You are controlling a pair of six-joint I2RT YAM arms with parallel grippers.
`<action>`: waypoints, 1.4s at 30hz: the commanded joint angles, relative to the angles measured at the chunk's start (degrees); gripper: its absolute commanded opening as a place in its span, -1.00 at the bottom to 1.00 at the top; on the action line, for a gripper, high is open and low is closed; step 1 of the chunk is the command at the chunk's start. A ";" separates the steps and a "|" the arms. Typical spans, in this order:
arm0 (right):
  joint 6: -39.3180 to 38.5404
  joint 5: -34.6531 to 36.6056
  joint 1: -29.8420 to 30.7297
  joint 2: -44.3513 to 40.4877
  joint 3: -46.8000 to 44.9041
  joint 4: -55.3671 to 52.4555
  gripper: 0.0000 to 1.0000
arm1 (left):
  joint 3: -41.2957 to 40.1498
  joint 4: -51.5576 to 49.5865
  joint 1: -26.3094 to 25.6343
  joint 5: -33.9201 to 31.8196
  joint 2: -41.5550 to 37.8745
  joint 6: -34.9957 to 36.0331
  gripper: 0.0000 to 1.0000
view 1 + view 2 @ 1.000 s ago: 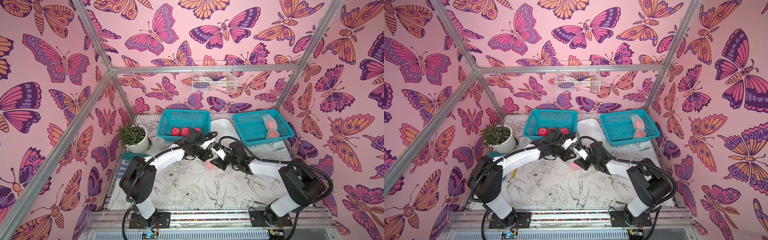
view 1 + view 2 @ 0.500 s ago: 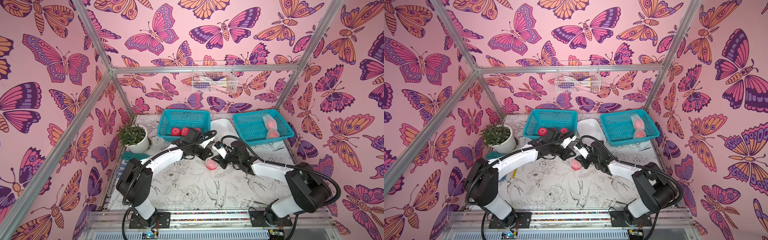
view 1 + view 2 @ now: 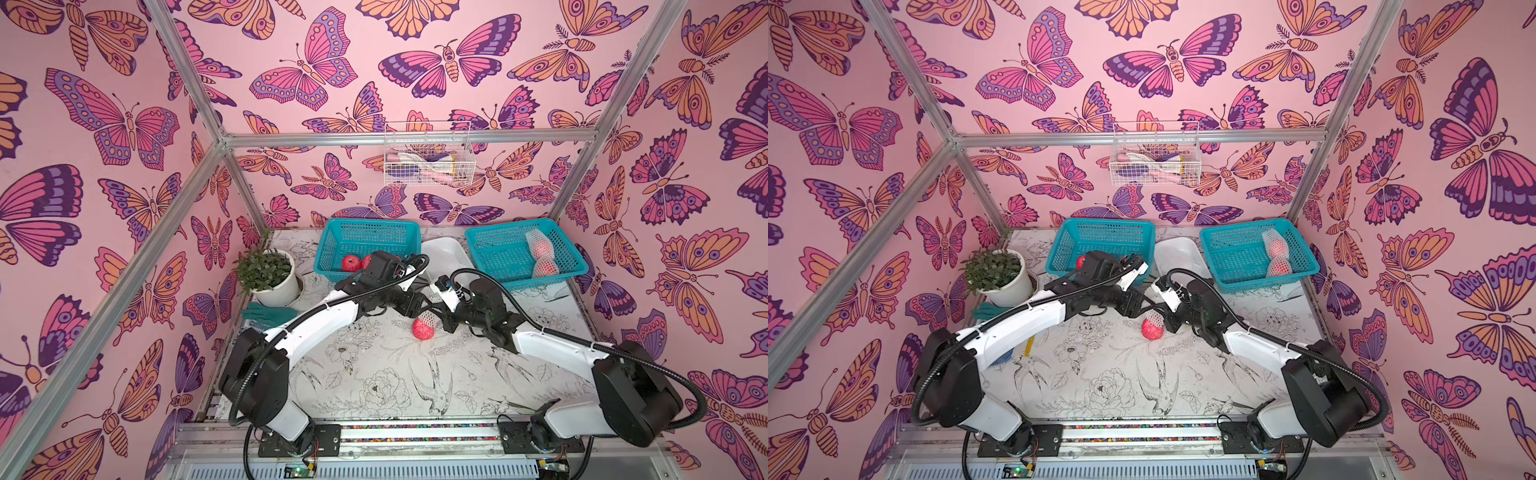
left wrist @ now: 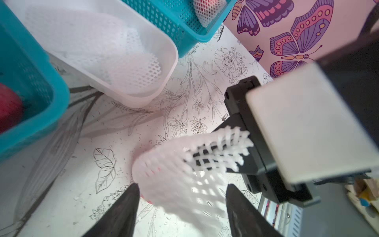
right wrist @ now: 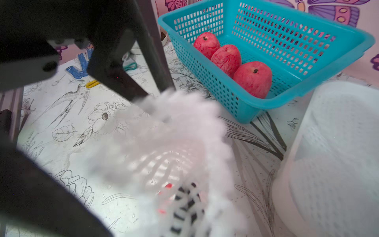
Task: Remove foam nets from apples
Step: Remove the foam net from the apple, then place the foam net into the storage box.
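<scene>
Item 1, mid-table (image 3: 374,374): one apple (image 3: 422,331), red lower half bare, low over the flower-print cover. Whether it touches the surface cannot be told.

Item 2: foam net (image 3: 429,316), covering only the apple's upper part and stretched up from it toward the right gripper (image 3: 438,314), whose jaws are closed tight on the net's free end.

Item 3: left gripper (image 4: 182,185), jaws wide apart. Its dark fingers (image 4: 127,205) stand on either side of the netted apple in the left wrist view, and contact is not evident.

Item 4, behind the grippers: white tray (image 4: 173,61) holding loose empty nets (image 4: 114,59), set between two teal baskets.

Item 5: left basket (image 3: 370,222) with three bare apples (image 5: 227,57) in a row.

Item 6: right basket (image 3: 498,253) with two netted apples (image 3: 540,257) lying touching each other against its right wall.

Item 7, left edge: green glove (image 3: 266,313), and beyond it a potted plant (image 3: 268,274).

Item 8, back wall: wire basket (image 3: 428,160) hung on the rail.
</scene>
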 commanded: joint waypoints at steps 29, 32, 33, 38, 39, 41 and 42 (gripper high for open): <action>-14.77 40.14 -8.38 29.19 52.25 -45.22 -1.00 | -1.89 -2.54 3.96 -9.60 -3.42 3.36 1.00; -16.05 40.38 -9.20 33.02 56.73 -47.05 -1.00 | -1.72 -2.58 5.06 -8.94 -2.43 3.19 1.00; -16.53 40.66 -9.48 34.07 58.02 -47.36 -1.00 | -1.52 -2.53 5.37 -8.67 -2.05 3.02 1.00; -16.66 39.84 -10.57 39.97 65.43 -51.00 -1.00 | -0.13 -2.66 6.47 -7.13 0.34 2.76 1.00; -16.75 39.84 -10.63 41.25 66.78 -51.55 -1.00 | 0.14 -2.74 6.61 -6.80 0.87 2.74 1.00; -16.50 39.63 -10.73 43.56 69.26 -52.67 -1.00 | 0.85 -2.99 6.90 -6.27 1.74 2.74 1.00; -16.12 39.23 -10.92 44.91 70.73 -53.34 -0.99 | 1.17 -3.17 7.05 -6.06 2.18 2.74 1.00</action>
